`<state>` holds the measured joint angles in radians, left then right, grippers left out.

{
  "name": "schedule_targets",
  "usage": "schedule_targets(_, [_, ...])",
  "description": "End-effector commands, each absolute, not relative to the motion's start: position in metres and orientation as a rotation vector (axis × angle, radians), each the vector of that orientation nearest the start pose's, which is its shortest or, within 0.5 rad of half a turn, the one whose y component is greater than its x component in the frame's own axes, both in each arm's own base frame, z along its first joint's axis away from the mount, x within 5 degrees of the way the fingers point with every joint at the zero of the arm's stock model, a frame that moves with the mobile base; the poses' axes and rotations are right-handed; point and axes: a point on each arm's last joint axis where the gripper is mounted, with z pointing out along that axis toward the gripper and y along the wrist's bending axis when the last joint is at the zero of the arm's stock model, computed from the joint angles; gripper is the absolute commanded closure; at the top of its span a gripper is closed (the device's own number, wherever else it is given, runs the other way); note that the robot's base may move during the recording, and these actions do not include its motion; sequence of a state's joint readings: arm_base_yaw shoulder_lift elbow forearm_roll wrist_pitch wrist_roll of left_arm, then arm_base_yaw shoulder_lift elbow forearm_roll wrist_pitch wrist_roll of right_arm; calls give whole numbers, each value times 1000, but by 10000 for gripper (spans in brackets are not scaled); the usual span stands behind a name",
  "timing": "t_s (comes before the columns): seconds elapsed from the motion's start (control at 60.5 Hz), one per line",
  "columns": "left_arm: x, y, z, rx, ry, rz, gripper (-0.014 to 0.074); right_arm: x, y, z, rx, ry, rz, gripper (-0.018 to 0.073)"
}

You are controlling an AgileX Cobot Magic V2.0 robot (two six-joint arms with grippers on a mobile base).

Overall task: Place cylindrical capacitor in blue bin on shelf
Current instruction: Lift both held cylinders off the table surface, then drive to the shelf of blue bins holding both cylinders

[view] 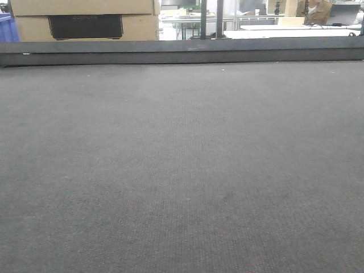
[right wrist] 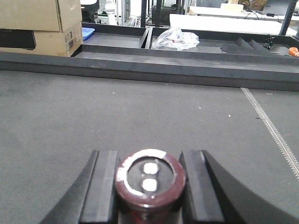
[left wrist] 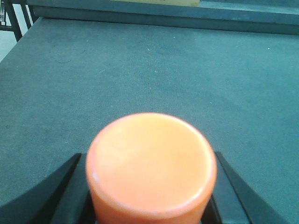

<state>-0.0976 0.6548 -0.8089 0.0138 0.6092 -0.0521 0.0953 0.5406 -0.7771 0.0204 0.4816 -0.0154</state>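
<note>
while the right gripper point(right wrist: 150, 189) clamps the cylindrical capacitor point(right wrist: 149, 177), the left gripper point(left wrist: 150, 196) clamps an orange cylinder point(left wrist: 152, 158).

Soft, even light on the grey mat point(view: 182, 170). Close to my left camera the orange cylinder point(left wrist: 150, 165) blurs, rim glinting; the cylindrical capacitor point(right wrist: 149, 179) looks sharper.
</note>
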Motion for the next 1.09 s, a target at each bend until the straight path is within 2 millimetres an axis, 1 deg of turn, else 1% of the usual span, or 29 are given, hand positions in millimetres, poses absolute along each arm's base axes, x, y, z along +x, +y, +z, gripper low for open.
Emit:
schedule_targets(0.0, [121,-14,377,70,1905,-101,707,96,10,394,-91,1684,70,708])
schedule_targets(0.165, [121,-18,377,106,1904,-126,707,96,10,394,-91,1684,70,708])
schedule_targets(1.075, [121,-18,377,106,1904,-126,707,96,10,394,-91,1684,70,708])
